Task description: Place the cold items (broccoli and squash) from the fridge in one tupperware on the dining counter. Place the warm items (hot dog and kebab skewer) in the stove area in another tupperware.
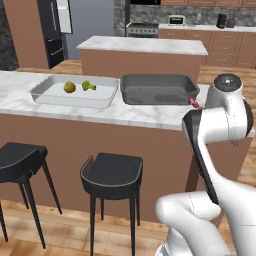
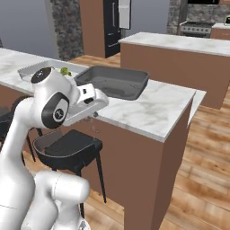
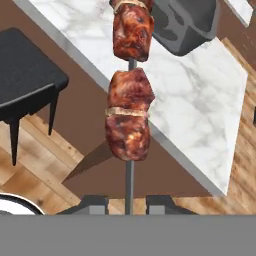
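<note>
A home kitchen with a dining counter.
Marble counter [image 1: 150,117] with black stools [image 1: 112,175], an island [image 1: 145,46], a steel stove [image 1: 142,29], black fridge [image 1: 52,30], brown cabinets [image 1: 235,47], wood floor.

We see a glossy white arm [image 1: 220,125] of rounded, tube-like links — each joint marked by a dark band, one capped with a grey disc ringed in black. A round black patch with a small white emblem sits on one link.

Browned kebab skewer [image 3: 129,95] on grey rod, above dining counter [image 3: 195,100] edge.
</note>
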Controlling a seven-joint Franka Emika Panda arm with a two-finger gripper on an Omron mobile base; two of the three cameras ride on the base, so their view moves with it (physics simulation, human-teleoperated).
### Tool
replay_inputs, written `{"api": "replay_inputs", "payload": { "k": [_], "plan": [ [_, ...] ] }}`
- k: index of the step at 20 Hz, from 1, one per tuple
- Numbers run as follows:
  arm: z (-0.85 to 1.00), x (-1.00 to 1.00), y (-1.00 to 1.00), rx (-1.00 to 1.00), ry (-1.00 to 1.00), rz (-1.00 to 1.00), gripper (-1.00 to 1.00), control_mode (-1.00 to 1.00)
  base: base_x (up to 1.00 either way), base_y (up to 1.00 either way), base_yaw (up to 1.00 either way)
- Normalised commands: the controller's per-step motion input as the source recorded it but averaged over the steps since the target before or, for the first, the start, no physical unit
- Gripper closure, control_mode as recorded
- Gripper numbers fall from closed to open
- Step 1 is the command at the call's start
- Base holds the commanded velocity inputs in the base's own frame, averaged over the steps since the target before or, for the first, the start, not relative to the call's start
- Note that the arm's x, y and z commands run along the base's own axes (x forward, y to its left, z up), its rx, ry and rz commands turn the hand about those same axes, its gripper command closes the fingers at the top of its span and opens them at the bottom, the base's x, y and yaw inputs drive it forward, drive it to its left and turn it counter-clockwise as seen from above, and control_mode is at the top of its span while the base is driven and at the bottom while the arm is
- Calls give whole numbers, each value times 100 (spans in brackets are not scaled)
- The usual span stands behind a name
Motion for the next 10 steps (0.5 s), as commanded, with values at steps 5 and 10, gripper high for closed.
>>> {"api": "replay_inputs", "payload": {
  "k": [5,10],
  "plan": [
    [75,81,2,-13,18,1,100,-100,0,0,0],
    [31,88,3,-18,54,5,100,-100,0,0,0]
  ]
}}
